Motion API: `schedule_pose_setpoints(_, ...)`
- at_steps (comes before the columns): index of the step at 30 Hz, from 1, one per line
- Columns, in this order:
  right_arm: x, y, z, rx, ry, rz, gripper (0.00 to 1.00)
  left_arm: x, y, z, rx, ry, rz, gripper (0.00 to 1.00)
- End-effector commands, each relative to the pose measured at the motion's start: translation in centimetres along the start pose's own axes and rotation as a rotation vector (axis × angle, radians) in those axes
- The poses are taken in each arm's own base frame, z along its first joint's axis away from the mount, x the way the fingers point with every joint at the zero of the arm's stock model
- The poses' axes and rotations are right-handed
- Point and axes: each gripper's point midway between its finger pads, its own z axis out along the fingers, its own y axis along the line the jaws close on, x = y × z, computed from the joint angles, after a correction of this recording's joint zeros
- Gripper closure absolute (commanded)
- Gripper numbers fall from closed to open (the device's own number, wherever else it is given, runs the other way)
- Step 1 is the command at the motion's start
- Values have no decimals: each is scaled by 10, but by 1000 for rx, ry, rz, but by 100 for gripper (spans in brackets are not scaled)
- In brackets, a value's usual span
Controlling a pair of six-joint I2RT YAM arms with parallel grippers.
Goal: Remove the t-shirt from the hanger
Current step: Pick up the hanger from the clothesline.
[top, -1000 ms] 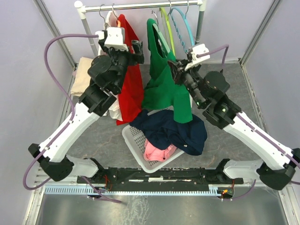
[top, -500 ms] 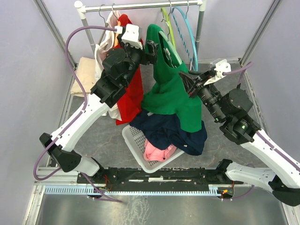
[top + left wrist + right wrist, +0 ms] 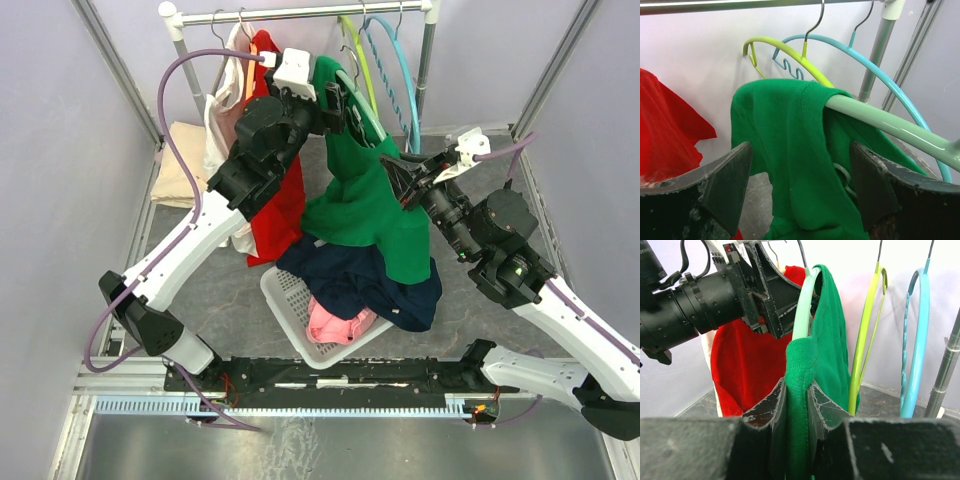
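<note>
step: slip shirt [image 3: 785, 130] off hanger [image 3: 880, 120] | left fingers [image 3: 725, 185]: spread astride shoulder, frame centre | right fingers [image 3: 765, 415]: pinching shirt fold | advice: close left on the shoulder, steady hanger, draw fabric off gently

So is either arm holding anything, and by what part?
The right gripper pinches the green t-shirt at a fold beside the mint hanger. The left gripper holds nothing, jaws open by its shoulder.

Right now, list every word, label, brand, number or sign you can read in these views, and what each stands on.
No readable text in any view.
The green t-shirt, mint hanger, red shirt and basket show no print, label or number.
</note>
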Motion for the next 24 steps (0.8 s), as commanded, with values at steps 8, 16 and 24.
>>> schedule_pose_setpoints(8, -47, 7, -5, -41, -155, 48, 98, -25, 13, 5, -79, -70, -55, 37)
schedule_pose_setpoints(16, -45, 7, -6, -41, -147, 46, 98, -29, 8, 9, -46, -86, -45, 75)
schedule_pose_setpoints(24, -37, 3, -1, -17, -129, 37, 98, -44, -16, 2, 99, -128, -23, 97)
